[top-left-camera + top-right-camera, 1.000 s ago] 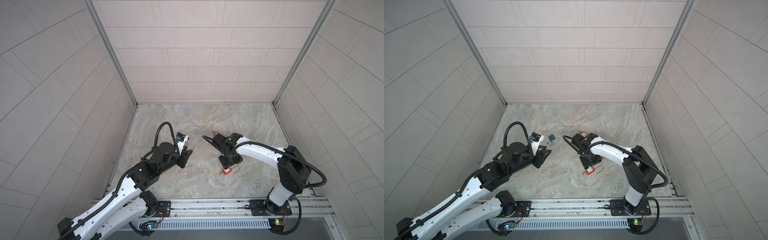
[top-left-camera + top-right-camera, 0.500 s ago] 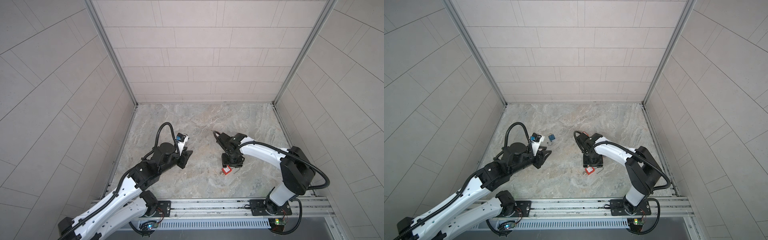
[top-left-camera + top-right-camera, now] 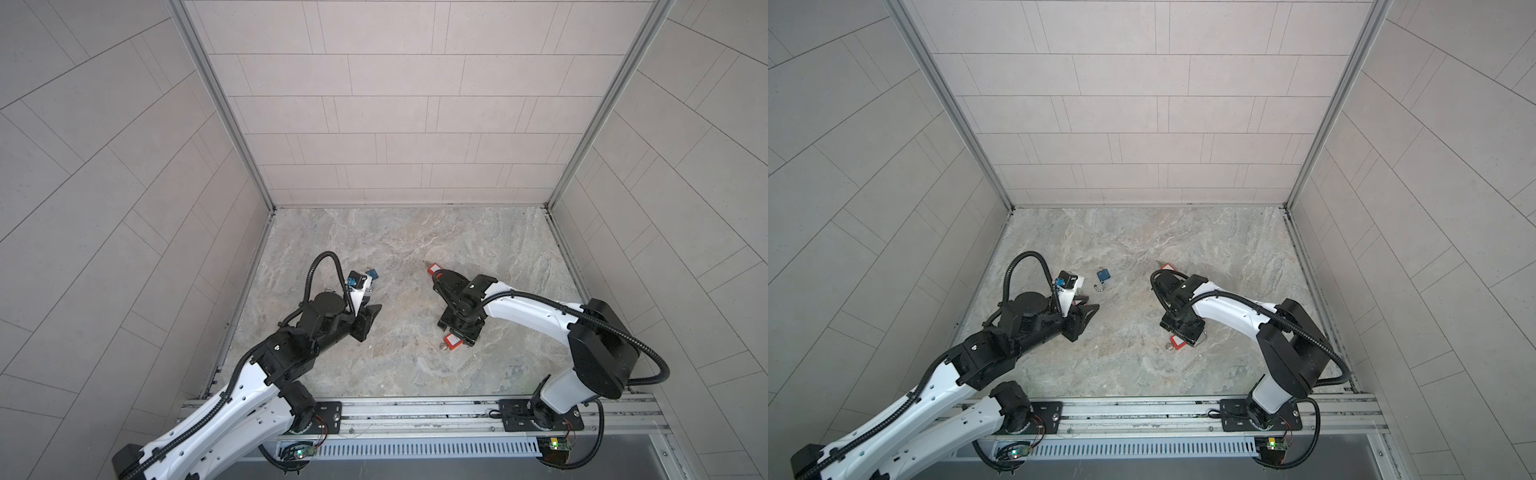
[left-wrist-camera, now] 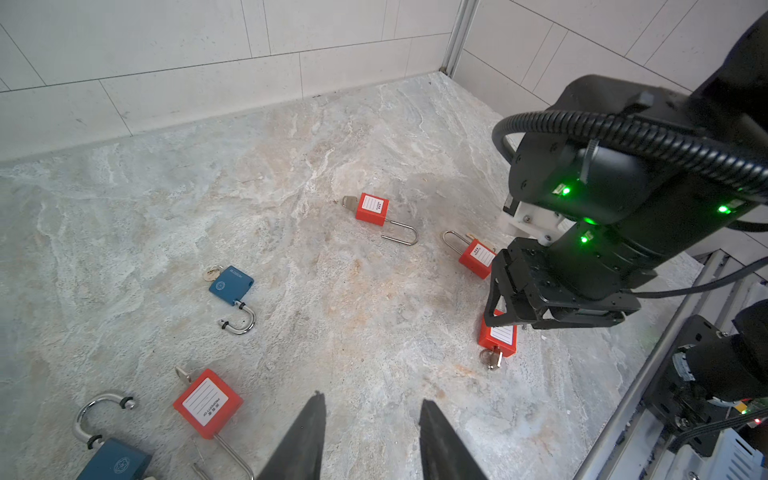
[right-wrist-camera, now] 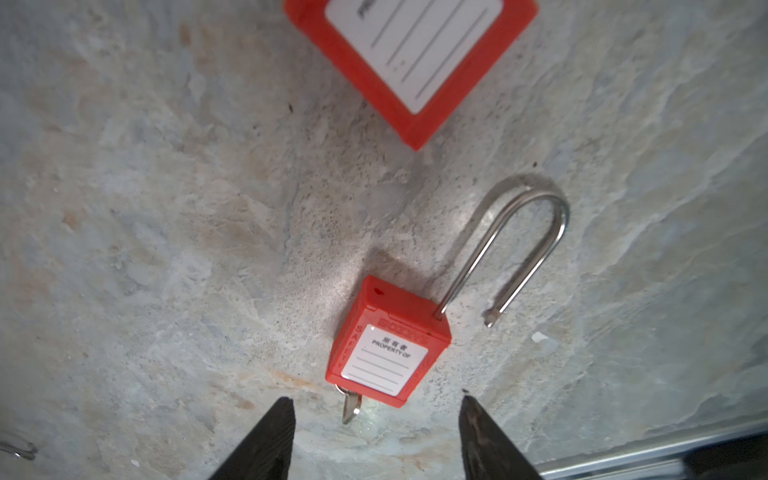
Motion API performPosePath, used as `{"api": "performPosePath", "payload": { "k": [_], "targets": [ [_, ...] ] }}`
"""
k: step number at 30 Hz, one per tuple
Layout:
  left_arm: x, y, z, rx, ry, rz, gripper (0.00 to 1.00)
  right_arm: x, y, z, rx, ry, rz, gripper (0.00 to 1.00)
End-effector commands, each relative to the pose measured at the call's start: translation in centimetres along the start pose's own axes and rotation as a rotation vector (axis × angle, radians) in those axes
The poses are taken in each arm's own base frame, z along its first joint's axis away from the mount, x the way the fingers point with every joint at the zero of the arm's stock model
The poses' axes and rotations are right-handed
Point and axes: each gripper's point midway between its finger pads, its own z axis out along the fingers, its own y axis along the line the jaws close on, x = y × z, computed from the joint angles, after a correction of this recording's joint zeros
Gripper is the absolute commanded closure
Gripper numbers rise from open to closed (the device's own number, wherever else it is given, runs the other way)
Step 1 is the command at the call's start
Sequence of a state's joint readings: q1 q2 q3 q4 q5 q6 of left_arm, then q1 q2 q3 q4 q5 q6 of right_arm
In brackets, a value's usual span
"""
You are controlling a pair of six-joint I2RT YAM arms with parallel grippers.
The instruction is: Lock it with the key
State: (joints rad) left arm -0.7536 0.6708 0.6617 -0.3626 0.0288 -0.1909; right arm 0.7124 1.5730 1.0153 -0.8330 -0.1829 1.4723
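Judged at approach step. Held right tool (image 5: 376, 401) released, empty, over red padlock (image 5: 386, 353) lying on desk (image 5: 166, 249), shackle (image 5: 469, 266) swung out, key (image 5: 349, 409) in base. Held left tool (image 4: 371, 399) released, well apart. Called next for pressing shackle home, turning key.

The red padlock (image 5: 388, 345) looks like smooth plastic with a white paper label (image 5: 384, 361). Its long shackle (image 5: 528, 232) and its key (image 5: 350, 406) are shiny metal. The floor (image 5: 145, 208) looks like rough, dull stone. The walls (image 4: 166, 41) are flat, matt tiles. The fingers (image 5: 266, 444) of the right gripper (image 5: 377, 398) are dull black.
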Motion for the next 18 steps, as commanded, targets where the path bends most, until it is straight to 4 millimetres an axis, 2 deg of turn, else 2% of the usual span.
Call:
{"api": "performPosePath", "payload": {
  "k": [1, 6, 18],
  "targets": [
    [-0.1, 0.3, -0.4, -0.018, -0.013, 0.009, 0.57, -0.7, 0.0, 0.1, -0.019, -0.036, 0.145, 0.35],
    [0.1, 0.7, -0.8, -0.040, -0.005, 0.029, 0.54, -1.0, -0.4, 0.6, 0.008, -0.058, 0.170, 0.35],
    [0.7, 1.3, -0.6, -0.070, 0.009, 0.027, 0.52, -1.0, 1.1, 2.0, 0.080, -0.027, 0.086, 0.36]
  ]
}}
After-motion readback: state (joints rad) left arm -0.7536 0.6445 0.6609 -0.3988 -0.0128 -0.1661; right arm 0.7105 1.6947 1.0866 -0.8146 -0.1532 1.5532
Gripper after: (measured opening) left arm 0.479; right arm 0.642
